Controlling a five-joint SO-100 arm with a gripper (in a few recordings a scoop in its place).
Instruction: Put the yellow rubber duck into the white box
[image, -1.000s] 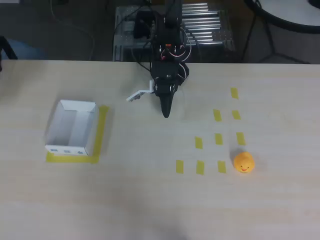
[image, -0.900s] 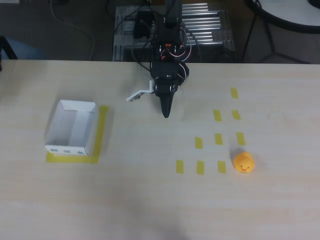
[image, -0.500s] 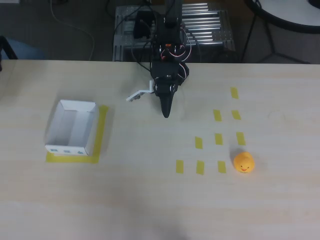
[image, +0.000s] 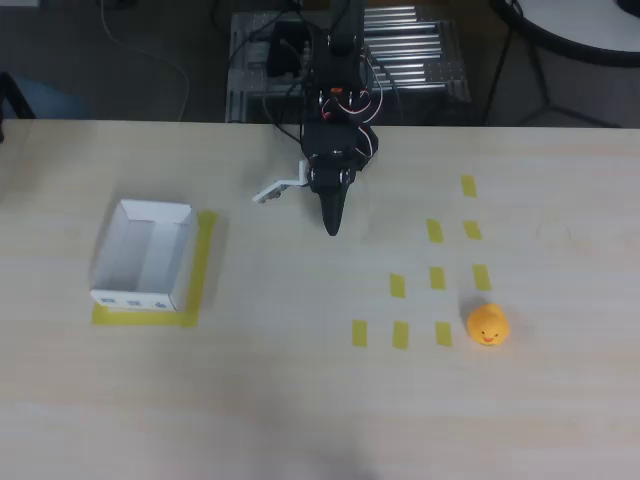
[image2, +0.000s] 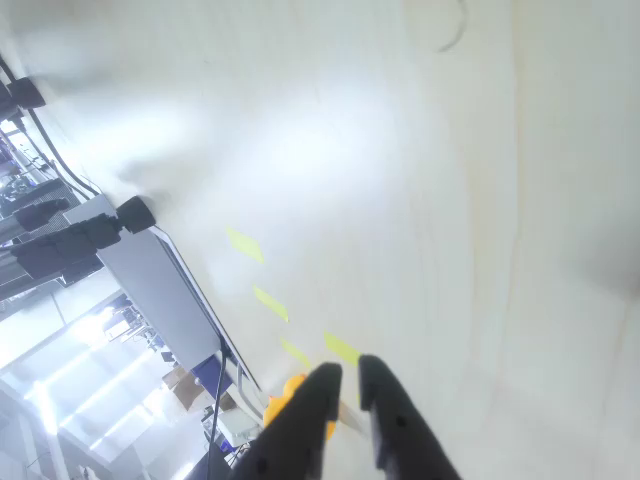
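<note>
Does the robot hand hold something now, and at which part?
Nothing is held. The hand is shut and bare; the small yellow rubber duck lies apart on the table.

Overhead view, counted by kind. One yellow rubber duck (image: 487, 326), at about four o'clock on the surface (image: 300, 400). One white box (image: 144, 256), at about nine o'clock. One large yellow tape patch (image: 196, 300) under that box. Nine small yellow tape rectangles (image: 437, 278), grouped at about three o'clock near the duck. One arm (image: 335, 150) at twelve o'clock, with one set of jaws.
</note>
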